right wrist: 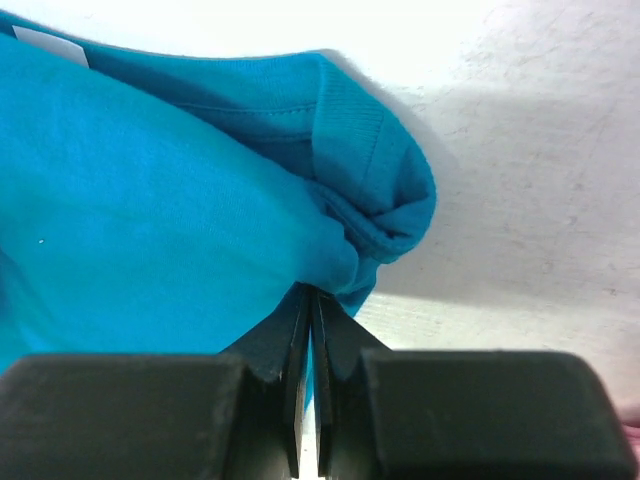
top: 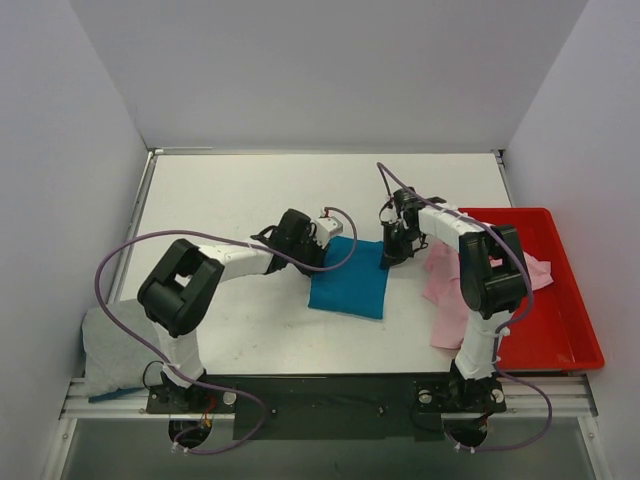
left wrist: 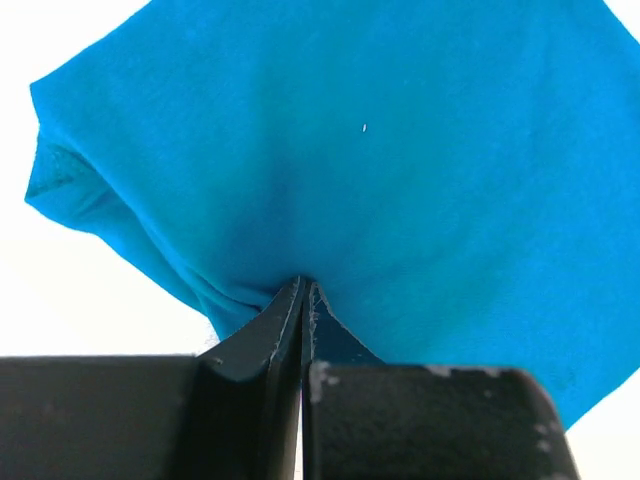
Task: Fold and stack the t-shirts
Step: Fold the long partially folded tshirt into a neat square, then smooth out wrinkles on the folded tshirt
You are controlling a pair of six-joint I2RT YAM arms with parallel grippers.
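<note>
A teal-blue t-shirt [top: 349, 280] lies folded into a small rectangle in the middle of the table. My left gripper [top: 318, 243] pinches its left edge about midway along, jaws shut on the cloth [left wrist: 360, 170]. At the far right corner my right gripper [top: 390, 252] is shut on the same shirt [right wrist: 150, 220], beside a bunched ribbed collar [right wrist: 385, 190]. A pale pink t-shirt [top: 447, 290] lies crumpled half over the rim of the red tray. A light grey t-shirt [top: 112, 345] sits at the near left table edge.
The red plastic tray [top: 560, 310] stands at the right edge of the white table [top: 240, 200]. Grey walls close in the back and both sides. Purple cables loop from both arms over the table.
</note>
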